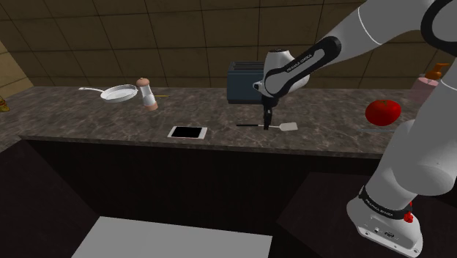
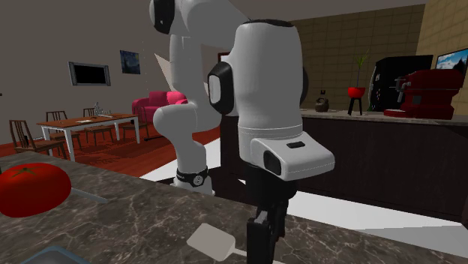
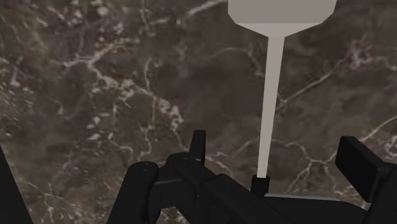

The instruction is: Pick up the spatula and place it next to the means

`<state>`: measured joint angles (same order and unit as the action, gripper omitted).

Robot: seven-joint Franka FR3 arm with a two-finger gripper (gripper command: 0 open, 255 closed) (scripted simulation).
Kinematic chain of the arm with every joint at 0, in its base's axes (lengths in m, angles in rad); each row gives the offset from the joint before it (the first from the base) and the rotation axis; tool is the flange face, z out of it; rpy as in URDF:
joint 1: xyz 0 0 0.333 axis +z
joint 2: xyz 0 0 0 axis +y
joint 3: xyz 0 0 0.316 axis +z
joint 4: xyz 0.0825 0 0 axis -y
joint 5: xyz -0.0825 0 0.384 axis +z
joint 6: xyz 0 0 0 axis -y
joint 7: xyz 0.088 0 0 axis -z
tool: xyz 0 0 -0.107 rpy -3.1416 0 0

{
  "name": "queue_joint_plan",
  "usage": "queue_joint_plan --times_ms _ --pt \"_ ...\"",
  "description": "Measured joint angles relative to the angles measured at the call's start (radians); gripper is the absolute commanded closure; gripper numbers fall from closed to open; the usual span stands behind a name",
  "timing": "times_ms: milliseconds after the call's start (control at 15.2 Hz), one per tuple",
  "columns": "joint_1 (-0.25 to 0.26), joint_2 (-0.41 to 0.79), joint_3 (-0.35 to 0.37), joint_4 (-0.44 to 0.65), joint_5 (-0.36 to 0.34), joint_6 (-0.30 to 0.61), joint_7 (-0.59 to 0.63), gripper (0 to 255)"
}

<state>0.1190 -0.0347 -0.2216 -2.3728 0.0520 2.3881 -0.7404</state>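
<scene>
Spatula (image 1: pixel 289 127) lying flat in front of the toaster (image 1: pixel 245 82)

Pale grey, squarish blade on a thin pale shaft, ending in a slim dark handle. Resting flat and unlifted, blade flush with the surface, not tilted. Set just off the toaster's front face and roughly parallel to it, near but not touching. Dark handle end in front of the toaster, blade end reaching past the toaster's corner toward the shoulder view's right.

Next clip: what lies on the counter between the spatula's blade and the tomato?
Nothing. In the shoulder view, the stretch of dark marbled counter between the spatula and the red tomato is bare.
</scene>
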Motion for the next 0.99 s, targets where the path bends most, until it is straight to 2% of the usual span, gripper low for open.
queue_joint_plan --times_ms 330,396,990 --pt "0.000 0.006 -0.001 -0.002 0.002 0.008 -0.003 0" --pt "0.000 0.006 -0.001 -0.002 0.003 0.008 -0.003 255" --pt "0.000 0.006 -0.001 -0.002 0.003 0.009 -0.003 255"
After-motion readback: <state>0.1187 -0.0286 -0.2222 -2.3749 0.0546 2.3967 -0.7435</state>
